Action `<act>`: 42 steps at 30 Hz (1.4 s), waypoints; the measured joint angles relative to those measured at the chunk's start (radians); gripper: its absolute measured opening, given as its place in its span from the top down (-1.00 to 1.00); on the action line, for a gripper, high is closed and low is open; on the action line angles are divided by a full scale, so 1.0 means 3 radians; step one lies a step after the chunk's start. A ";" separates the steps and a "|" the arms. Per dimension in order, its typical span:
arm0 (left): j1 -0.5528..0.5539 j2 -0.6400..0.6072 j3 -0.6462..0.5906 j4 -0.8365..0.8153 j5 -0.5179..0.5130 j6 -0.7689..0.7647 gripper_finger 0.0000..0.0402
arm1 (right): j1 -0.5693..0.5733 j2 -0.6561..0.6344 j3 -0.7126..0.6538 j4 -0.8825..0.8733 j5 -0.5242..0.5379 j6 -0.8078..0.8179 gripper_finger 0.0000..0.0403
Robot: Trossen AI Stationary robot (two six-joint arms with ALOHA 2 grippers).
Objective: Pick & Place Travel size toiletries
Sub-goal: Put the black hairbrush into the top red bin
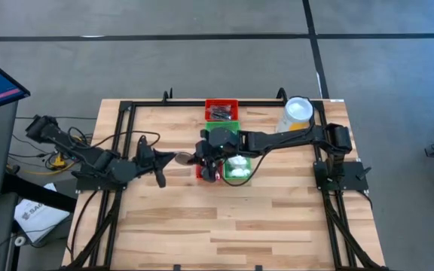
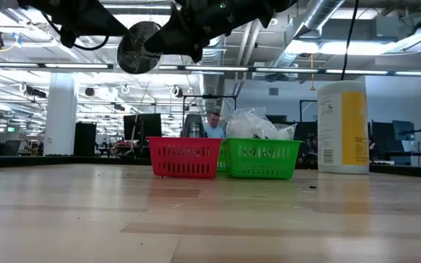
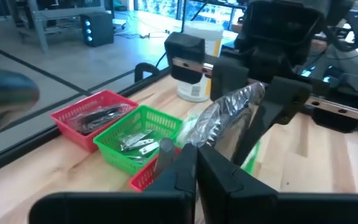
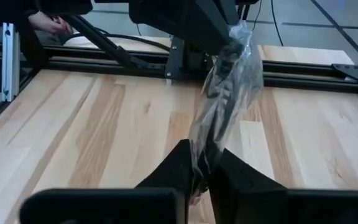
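Note:
A clear-plastic packet with something dark inside hangs in the air between my two grippers, above the wooden table and just left of the trays. My left gripper comes from the table's left and is shut on one end of it. My right gripper reaches in from the right over the trays and is shut on the other end. The left wrist view shows the packet running from my own fingers to the right gripper's fingers. My left gripper pinches one end of the packet between its two fingers, coming nearly level from the table's left. The packet is lifted clear of the table. My right gripper pinches the packet's other end between its two fingers, slanting down from the table's right. The packet stretches away from the fingers toward the left gripper, crumpled and clear of the table.
Four small trays stand at the table's middle: a red one with dark items, a green one with metal pieces, a green one with white lumps, and a red one. A yellow canister stands far right. Black rails frame the table.

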 joint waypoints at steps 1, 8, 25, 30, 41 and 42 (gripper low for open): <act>0.0021 0.0027 0.0000 0.0008 -0.0006 0.0000 1.00 | -0.0002 0.0000 0.0000 -0.0010 0.0000 -0.0006 0.87; 0.0108 0.0094 0.0001 0.0007 0.0002 0.0030 0.94 | -0.0028 0.0001 0.0000 -0.0155 0.0008 -0.0021 0.91; 0.0102 -0.0143 0.0000 0.0016 -0.0186 0.0425 0.57 | -0.0533 -0.0217 0.0005 -0.0810 0.0019 -0.0090 0.91; 0.0100 -0.0099 0.0000 0.0033 0.0030 0.0237 0.56 | -0.0766 -0.0291 0.0002 -0.1079 0.0282 -0.0121 0.91; 0.0100 0.0176 -0.0001 0.0083 0.0194 0.0133 0.56 | -0.1318 -0.0304 0.0000 -0.1219 0.0554 -0.0177 0.91; 0.0100 0.0198 -0.0001 0.0111 0.0194 0.0132 0.56 | -0.1351 -0.0303 -0.0001 -0.1235 0.0582 -0.0194 0.91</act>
